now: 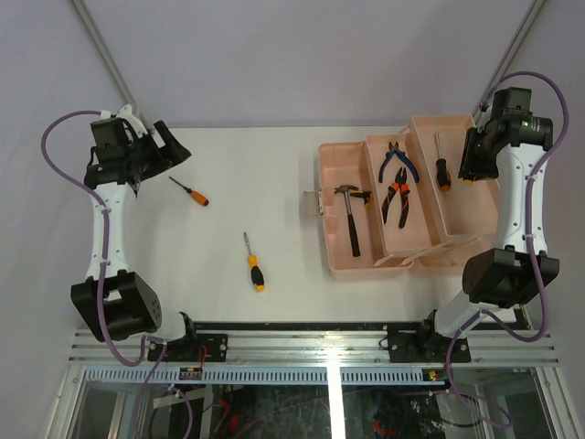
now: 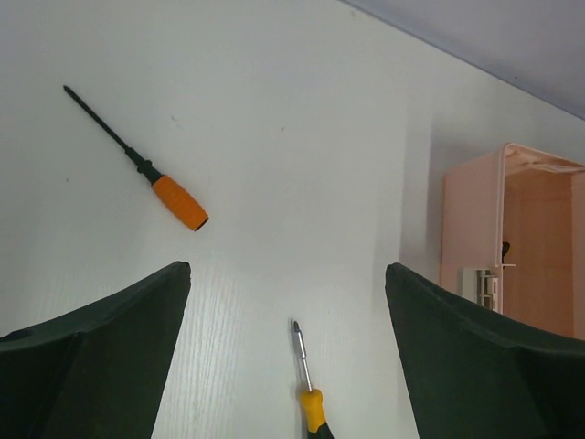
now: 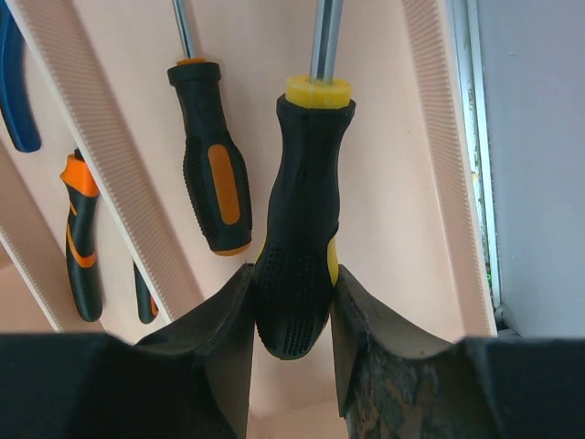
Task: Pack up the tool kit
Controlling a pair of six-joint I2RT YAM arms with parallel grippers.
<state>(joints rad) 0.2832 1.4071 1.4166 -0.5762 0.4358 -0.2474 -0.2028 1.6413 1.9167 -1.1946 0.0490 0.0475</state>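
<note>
While right claw (image 3: pixel 292 306) pinched the yellow driver (image 3: pixel 302 183) only by its butt, it could pivot out; left claw (image 2: pixel 288 274) gaped empty.

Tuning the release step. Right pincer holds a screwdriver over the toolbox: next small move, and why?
Probably open the right pincer and let the yellow-black screwdriver drop. The pincer clamps its handle, and it hangs over the bare floor of the rightmost compartment, beside the orange-black screwdriver lying there and apart from it.
</note>
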